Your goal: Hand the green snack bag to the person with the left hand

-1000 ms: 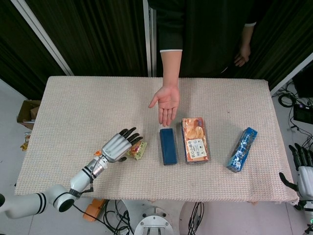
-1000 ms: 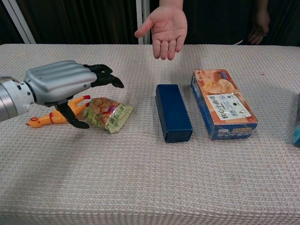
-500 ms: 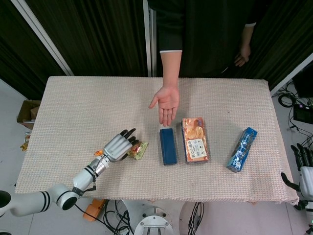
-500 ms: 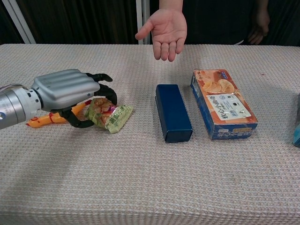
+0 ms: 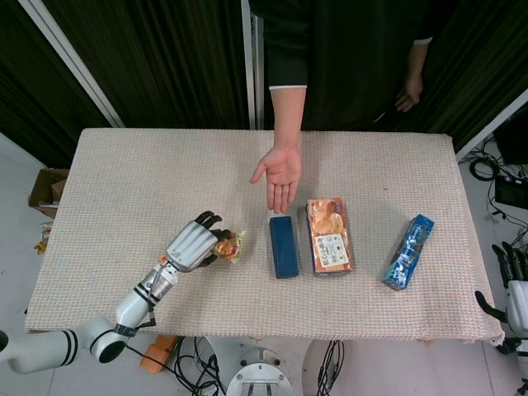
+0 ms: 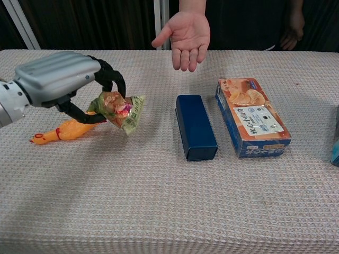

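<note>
Above a beige woven tablecloth [image 6: 159, 201] before dark curtains [image 5: 157, 58], left hand [image 6: 58, 82] pinching the green snack bag [image 6: 119, 110].

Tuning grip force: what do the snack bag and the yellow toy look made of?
Snack bag: thin glossy plastic film, likely; it crinkles and glints in the left hand.
Yellow toy: smooth rubber or soft plastic by its even sheen; cannot tell which.

Green bag [image 6: 121, 110], seemingly orange-printed.
</note>
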Motion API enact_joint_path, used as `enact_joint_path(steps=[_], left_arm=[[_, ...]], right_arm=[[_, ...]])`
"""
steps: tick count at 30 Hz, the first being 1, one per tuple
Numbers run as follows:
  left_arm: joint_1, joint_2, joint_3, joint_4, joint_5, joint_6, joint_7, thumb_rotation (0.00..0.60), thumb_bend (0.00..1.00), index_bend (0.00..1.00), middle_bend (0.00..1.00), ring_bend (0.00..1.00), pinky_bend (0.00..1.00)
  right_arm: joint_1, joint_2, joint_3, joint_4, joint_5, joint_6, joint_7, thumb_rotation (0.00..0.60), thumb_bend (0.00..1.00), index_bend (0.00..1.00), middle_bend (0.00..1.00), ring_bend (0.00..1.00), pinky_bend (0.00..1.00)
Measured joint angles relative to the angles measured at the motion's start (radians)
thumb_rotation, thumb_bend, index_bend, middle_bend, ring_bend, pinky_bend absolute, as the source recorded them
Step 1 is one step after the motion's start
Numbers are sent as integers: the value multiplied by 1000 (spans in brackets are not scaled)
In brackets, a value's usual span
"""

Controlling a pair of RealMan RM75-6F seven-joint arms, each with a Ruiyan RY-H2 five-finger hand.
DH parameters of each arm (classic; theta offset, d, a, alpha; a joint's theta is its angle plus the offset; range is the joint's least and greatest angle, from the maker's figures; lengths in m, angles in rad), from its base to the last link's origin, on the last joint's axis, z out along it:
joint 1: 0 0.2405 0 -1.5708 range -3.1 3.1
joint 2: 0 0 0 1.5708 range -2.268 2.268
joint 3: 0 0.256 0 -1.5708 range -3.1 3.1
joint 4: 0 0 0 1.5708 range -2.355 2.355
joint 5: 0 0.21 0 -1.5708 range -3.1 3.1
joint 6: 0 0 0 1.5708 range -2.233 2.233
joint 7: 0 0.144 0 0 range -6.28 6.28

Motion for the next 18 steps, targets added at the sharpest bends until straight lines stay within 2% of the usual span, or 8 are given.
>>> enact_joint_path(steps=[3, 9, 13, 18], left_arm=[[16, 52, -34, -63, -4, 52, -37, 600, 404, 688, 635, 256, 231], [-6, 106, -167, -133, -85, 64, -56, 600, 405, 694, 638, 259, 231], [-83, 90, -246, -131, -175, 9, -2, 600, 407, 694, 638, 260, 231], [-179, 13, -302, -79, -270, -50, 73, 600, 410, 691, 637, 262, 231]], right_arm=[[2, -2, 1, 2, 0, -4, 0, 600, 176, 0, 0, 0, 0], [5, -7, 0, -2, 0, -8, -11, 600, 176, 0, 0, 0, 0], [6, -8, 0, -7, 1, -9, -20, 600, 176, 0, 0, 0, 0], [4, -9, 1, -1, 11, -15, -15, 600, 176, 0, 0, 0, 0]])
